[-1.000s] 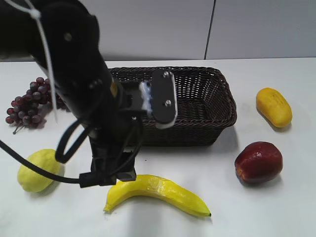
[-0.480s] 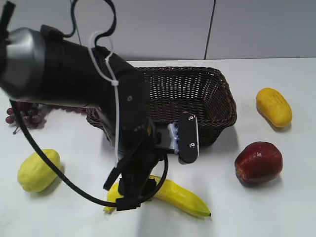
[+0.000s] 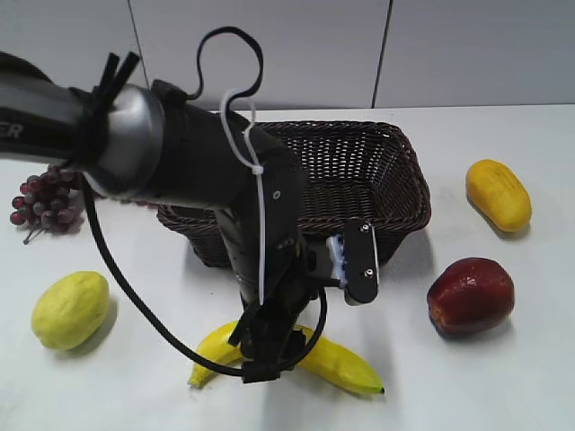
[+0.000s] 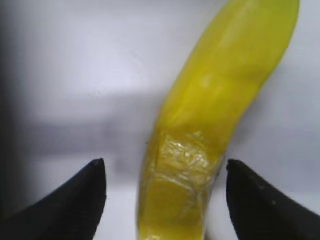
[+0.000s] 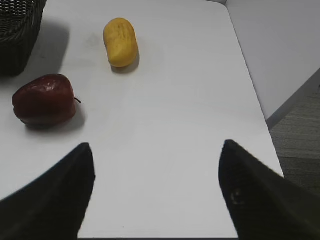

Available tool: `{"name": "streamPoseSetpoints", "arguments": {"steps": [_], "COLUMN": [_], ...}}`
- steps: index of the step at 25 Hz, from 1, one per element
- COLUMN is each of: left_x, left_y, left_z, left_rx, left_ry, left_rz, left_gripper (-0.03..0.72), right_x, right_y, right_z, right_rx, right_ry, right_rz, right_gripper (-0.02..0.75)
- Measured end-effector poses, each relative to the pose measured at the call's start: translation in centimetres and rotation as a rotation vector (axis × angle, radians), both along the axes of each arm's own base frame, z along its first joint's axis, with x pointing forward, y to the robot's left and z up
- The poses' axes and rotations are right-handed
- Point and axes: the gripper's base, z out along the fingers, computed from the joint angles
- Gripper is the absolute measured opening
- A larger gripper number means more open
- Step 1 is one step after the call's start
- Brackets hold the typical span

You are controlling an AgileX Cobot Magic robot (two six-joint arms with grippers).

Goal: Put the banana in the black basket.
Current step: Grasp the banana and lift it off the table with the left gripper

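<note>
The bright-yellow banana (image 3: 341,364) lies on the white table in front of the black basket (image 3: 386,189), its middle hidden by my left arm. My left gripper (image 3: 269,355) is low over the banana's middle. In the left wrist view the banana (image 4: 210,125) runs between the two open jaws (image 4: 165,172), its pale scuffed patch level with the fingertips, with a gap on each side. My right gripper (image 5: 157,150) is open and empty above bare table and does not show in the exterior view.
A yellow-green lemon-like fruit (image 3: 70,309) sits at the left, dark grapes (image 3: 45,202) behind it. A red apple (image 3: 470,294) and an orange-yellow oval fruit (image 3: 498,193) lie to the right of the basket; both show in the right wrist view (image 5: 44,100) (image 5: 120,41). The table's right edge (image 5: 250,80) is close.
My left arm has swung right and down from beside the basket's front until its gripper straddles the banana's middle. The banana has not moved.
</note>
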Motion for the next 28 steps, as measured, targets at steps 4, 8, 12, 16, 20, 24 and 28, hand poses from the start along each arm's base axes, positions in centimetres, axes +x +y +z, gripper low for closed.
{"name": "streamPoseSetpoints", "arguments": {"steps": [4, 8, 12, 16, 20, 24, 28], "left_x": [0.0, -0.1, -0.3, -0.6, -0.7, -0.4, 0.6], "left_y": [-0.1, -0.1, 0.1, 0.2, 0.4, 0.3, 0.1], "left_z": [-1.0, -1.5, -1.2, 0.0, 2.8, 6.5, 10.0], "left_rx": [0.019, 0.031, 0.069, 0.115, 0.1, 0.052, 0.015], "left_ry": [0.018, 0.038, 0.08, 0.134, 0.125, 0.051, -0.079], "left_rz": [0.002, 0.007, -0.002, -0.017, -0.03, -0.051, -0.079], "left_gripper": [0.554, 0.498, 0.305, 0.312, 0.312, 0.312, 0.312], "right_x": [0.0, 0.0, 0.0, 0.0, 0.0, 0.0, 0.0], "right_y": [0.0, 0.0, 0.0, 0.0, 0.0, 0.0, 0.0], "right_z": [0.0, 0.0, 0.0, 0.0, 0.0, 0.0, 0.0], "right_rx": [0.0, 0.0, 0.0, -0.001, -0.001, -0.001, -0.001], "right_ry": [0.0, 0.0, 0.0, 0.0, 0.0, 0.0, 0.0], "right_rz": [0.0, 0.0, 0.0, 0.0, 0.0, 0.0, 0.0], "right_gripper": [0.589, 0.589, 0.589, 0.589, 0.589, 0.589, 0.589]}}
